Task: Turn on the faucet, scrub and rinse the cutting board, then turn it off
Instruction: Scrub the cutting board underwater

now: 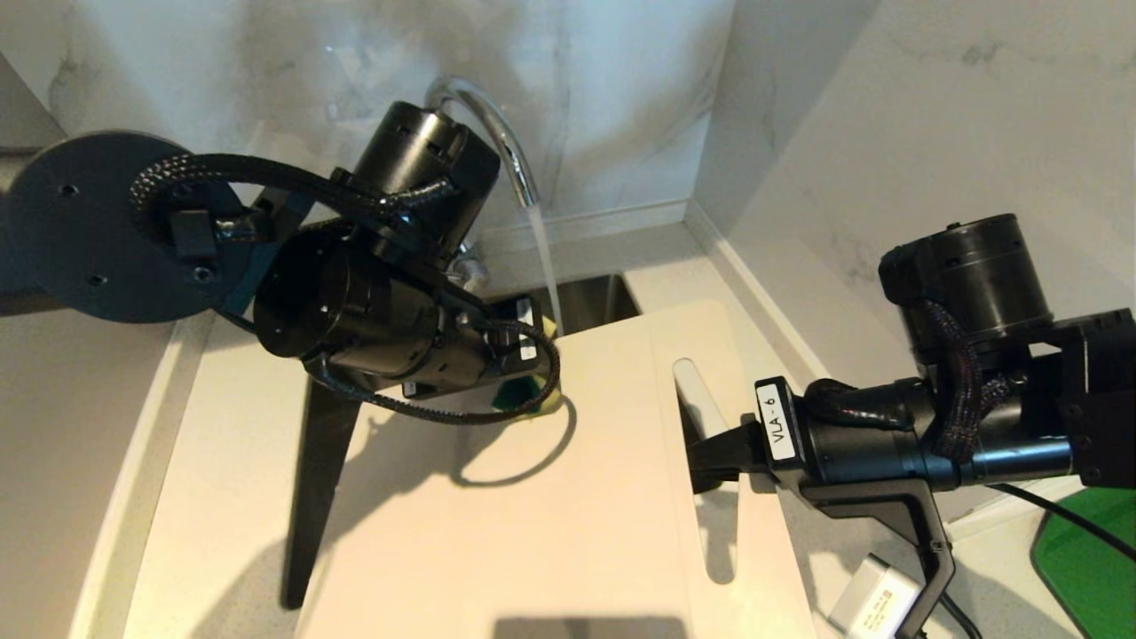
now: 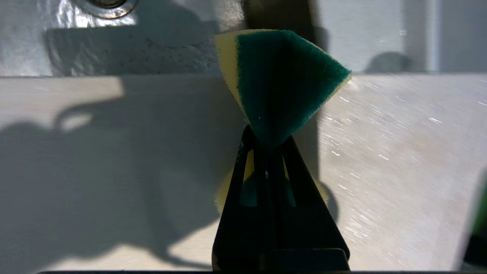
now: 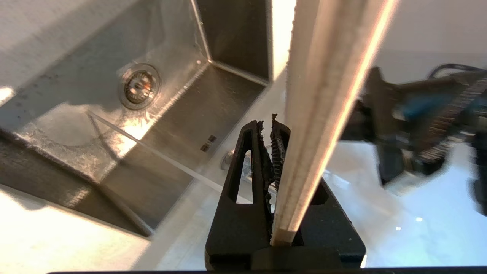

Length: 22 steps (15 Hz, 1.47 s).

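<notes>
The faucet (image 1: 497, 133) stands at the far side of the sink (image 3: 182, 114), against the marble wall, and a thin stream of water (image 1: 546, 266) runs from its arched spout down toward the far edge of the cutting board (image 1: 550, 479). The pale board is held over the sink, tilted, its broad face up toward the head camera and its long handle cutout (image 1: 706, 461) on the right side. The right gripper (image 1: 710, 453) comes in from the right and has its fingers clamped on the board at that cutout; in the right wrist view the board (image 3: 323, 125) shows edge-on, pinched between the two black fingers (image 3: 243, 163), with the sink's round drain (image 3: 139, 85) below and beyond it. The left gripper (image 1: 524, 377) reaches in from the left, over the far part of the board just beside the falling water, its fingers closed tight on a green and yellow sponge (image 1: 537, 395). In the left wrist view the sponge (image 2: 281, 83) is squeezed at its middle so that it fans out past the fingertips, green side facing the camera, and sits against or just above the board's wet face (image 2: 399, 160); I cannot tell which. Light countertop (image 1: 222, 444) runs along both sides of the sink
</notes>
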Available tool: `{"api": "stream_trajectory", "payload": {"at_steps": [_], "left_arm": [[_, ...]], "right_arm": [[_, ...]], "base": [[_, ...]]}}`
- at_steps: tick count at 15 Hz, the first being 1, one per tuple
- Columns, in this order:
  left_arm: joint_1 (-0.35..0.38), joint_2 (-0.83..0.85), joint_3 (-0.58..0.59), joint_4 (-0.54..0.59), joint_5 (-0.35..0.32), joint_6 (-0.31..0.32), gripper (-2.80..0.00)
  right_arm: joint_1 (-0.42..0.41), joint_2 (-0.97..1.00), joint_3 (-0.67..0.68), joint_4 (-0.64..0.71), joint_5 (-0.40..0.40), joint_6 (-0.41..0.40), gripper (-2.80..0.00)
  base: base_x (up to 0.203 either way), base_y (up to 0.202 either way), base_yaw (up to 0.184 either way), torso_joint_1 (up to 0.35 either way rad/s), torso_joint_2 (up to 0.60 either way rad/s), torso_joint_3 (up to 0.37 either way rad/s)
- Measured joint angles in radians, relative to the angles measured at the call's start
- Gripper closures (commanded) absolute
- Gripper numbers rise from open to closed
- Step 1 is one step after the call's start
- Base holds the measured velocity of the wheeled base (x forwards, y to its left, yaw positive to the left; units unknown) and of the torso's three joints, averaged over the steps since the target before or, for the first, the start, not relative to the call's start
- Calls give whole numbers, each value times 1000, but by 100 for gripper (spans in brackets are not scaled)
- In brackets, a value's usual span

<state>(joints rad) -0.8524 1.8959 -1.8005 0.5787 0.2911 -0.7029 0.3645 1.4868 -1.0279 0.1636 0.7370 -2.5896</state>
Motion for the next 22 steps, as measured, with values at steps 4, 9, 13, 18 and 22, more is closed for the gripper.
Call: {"api": "stream_trajectory", "payload": {"at_steps": [4,9,13,18,22], "left_arm": [[54,1,93,-4,-25,-10,0],[123,-66,320,-100,-63,-10,0],[192,-109,522,-256,-72,-7,0],[306,-139,648,-338,-124,19,0],[398,-166,726,-380,-184,60,0]], "right_arm": [[0,0,3,0,0,1,0],[0,4,-3,-4,1,1,0],[-1,5,-2,-6,2,1,0],[-1,4,-1,-7,3,1,0],[-1,4,-1,-7,4,1,0]], "base": [[0,0,0,0,0,0],[0,0,0,0,0,0],[0,0,0,0,0,0],[0,0,0,0,0,0],[0,0,0,0,0,0]]}}
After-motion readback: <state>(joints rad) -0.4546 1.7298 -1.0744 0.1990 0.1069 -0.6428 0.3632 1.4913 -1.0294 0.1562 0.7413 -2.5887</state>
